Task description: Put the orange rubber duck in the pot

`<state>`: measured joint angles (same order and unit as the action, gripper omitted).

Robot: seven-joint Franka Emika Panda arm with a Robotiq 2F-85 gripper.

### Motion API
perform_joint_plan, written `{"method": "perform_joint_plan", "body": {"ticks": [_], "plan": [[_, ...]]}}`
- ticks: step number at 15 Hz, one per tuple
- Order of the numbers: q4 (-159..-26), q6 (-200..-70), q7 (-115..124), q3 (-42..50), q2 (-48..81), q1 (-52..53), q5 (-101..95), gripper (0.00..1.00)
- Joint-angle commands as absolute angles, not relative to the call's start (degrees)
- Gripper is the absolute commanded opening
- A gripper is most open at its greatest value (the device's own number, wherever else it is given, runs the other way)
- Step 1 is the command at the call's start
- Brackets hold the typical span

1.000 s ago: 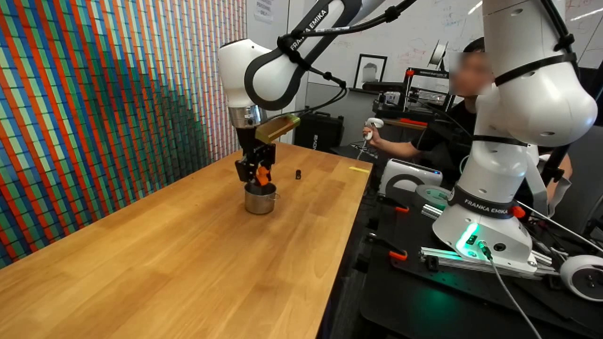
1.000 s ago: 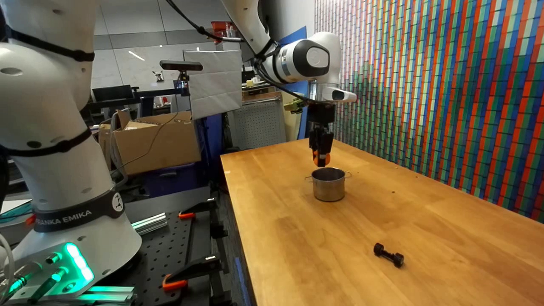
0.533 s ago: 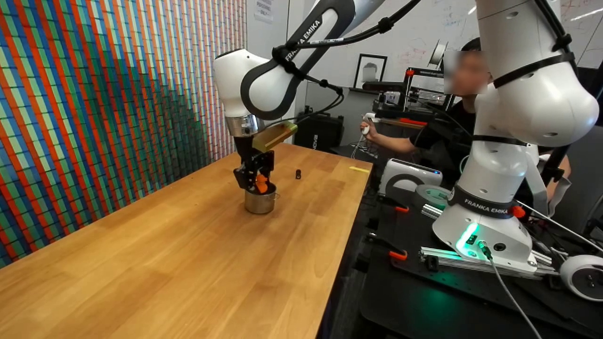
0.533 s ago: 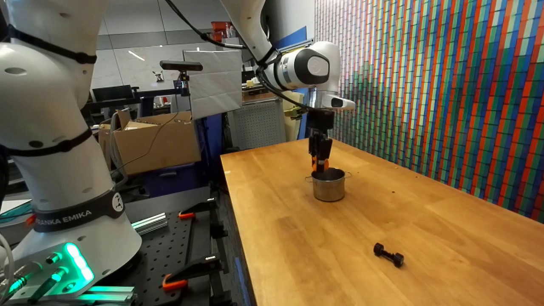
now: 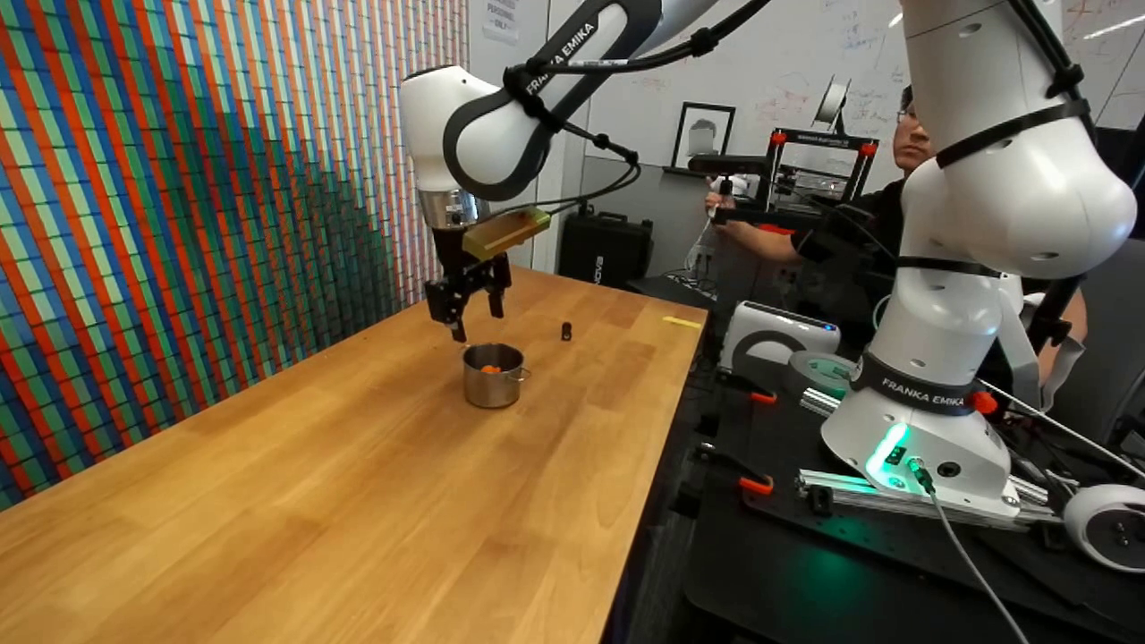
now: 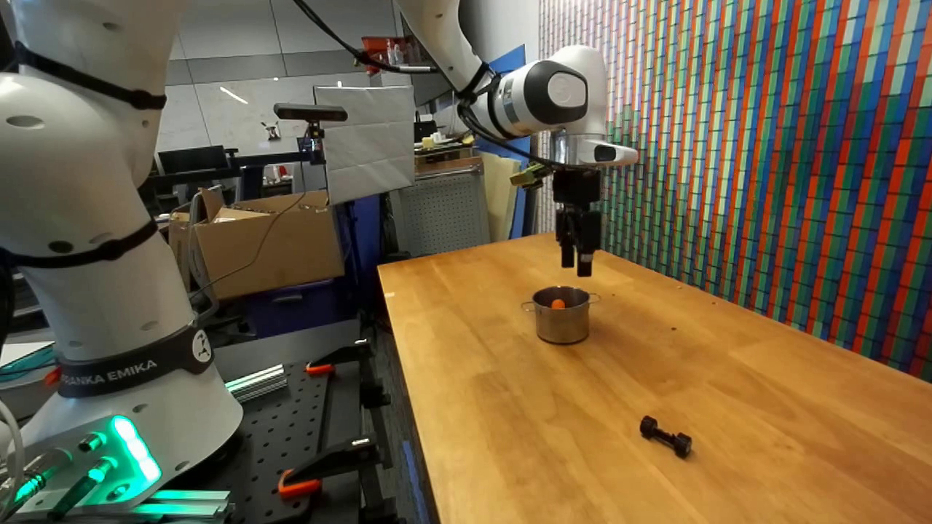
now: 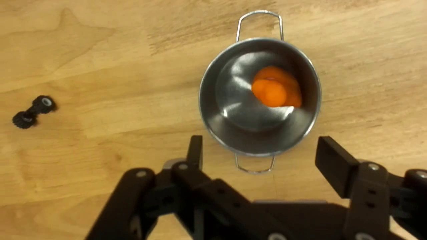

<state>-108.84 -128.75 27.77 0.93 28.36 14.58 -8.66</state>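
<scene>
Task judged met: duck [image 7: 277, 87] inside the pot [image 6: 562, 327], claw [image 5: 478, 324] empty

You have the duck in the bottom of the pot, off-centre, apparently leaning on the metal. Nothing grips it. Whether it sits upright cannot be told. The placement satisfies the requirement: the pot stands mouth up on the table [image 5: 358, 483], and its sides appear to rise past the duck, so a roll-out is unlikely.

Your claw carries nothing. Its fingers [image 7: 333, 163] stand wide apart, tips down, above the pot and clear of it in both exterior views. The spread suits this stage: nothing should follow the claw upward.

Pose: the arm [image 6: 542, 98] reaches out over the table and bends so that the claw points down, close to vertical. Whether it is squarely over the mouth cannot be settled.

One item for caution: the near handle [image 7: 255, 172], a thin wire loop, projects on the claw's side in the wrist view. A low sideways move could catch it and tip the pot; a straight lift is the safer call. The wheel pair [image 6: 665, 437] lies well apart, with no evident part in the job.
</scene>
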Motion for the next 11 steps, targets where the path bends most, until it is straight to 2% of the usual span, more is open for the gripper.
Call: {"method": "perform_joint_plan", "body": {"ticks": [1, 8, 9, 11], "plan": [[-104.51, -123.50, 25.02, 1.16, 25.70, 13.89, -9.82, 1.00], [-105.43, -112.13, 20.29, -0.69, 15.39, 13.32, -11.06, 1.00], [-103.73, -115.04, 21.79, -0.76, 19.00, 12.97, -10.65, 1.00], [-103.85, -114.41, 21.74, -1.12, 17.99, 12.94, -10.64, 1.00]]}}
